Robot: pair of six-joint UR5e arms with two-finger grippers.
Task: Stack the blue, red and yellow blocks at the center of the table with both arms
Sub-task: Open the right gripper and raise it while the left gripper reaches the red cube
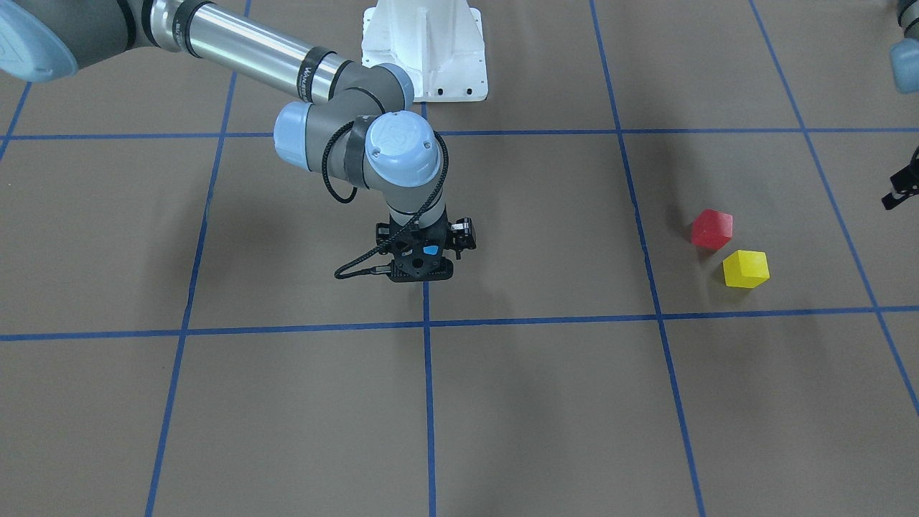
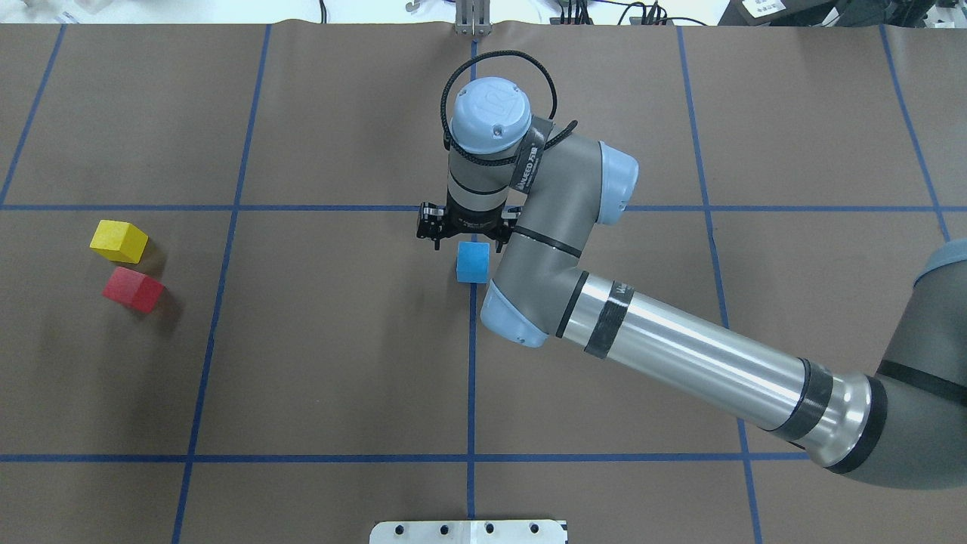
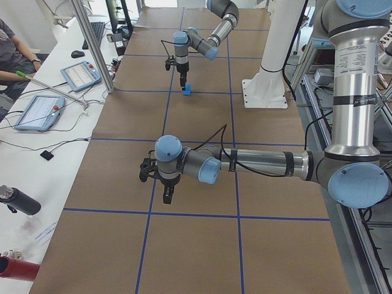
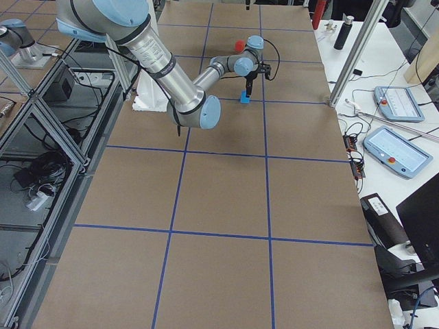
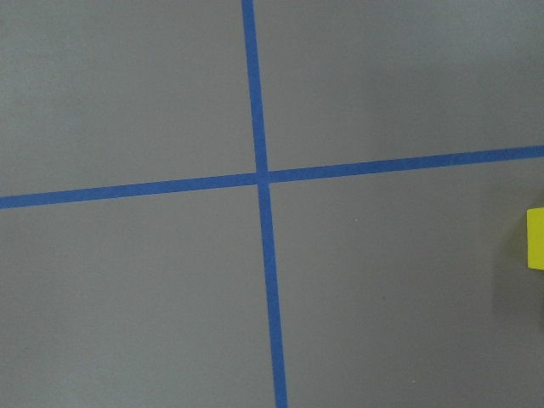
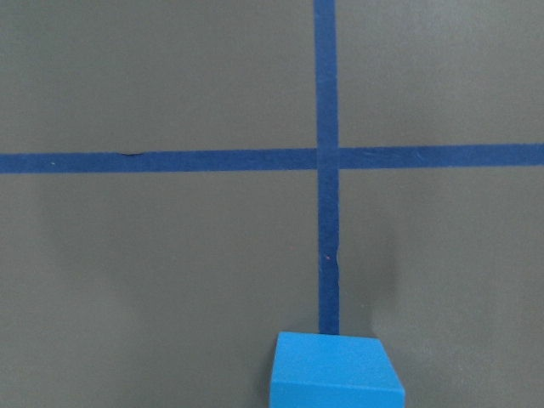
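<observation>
The blue block (image 2: 474, 261) rests on the table (image 2: 340, 363) on the centre tape line, also low in the right wrist view (image 6: 337, 371). My right gripper (image 2: 469, 243) points straight down right over it. Its fingers look spread, with bare table beside the block, so I read it as open. The red block (image 2: 133, 289) and the yellow block (image 2: 118, 241) sit close together far to the left. My left gripper (image 3: 166, 197) hangs above the table near them. Only the yellow block's edge (image 5: 535, 238) shows in its wrist view, and I cannot tell its state.
The white pedestal base (image 1: 423, 50) stands at the robot's side of the table. The right forearm (image 2: 680, 355) stretches low across the right half. Beyond the far edge, a bench holds tablets (image 3: 37, 110), and a person's arm (image 3: 15, 58) rests there.
</observation>
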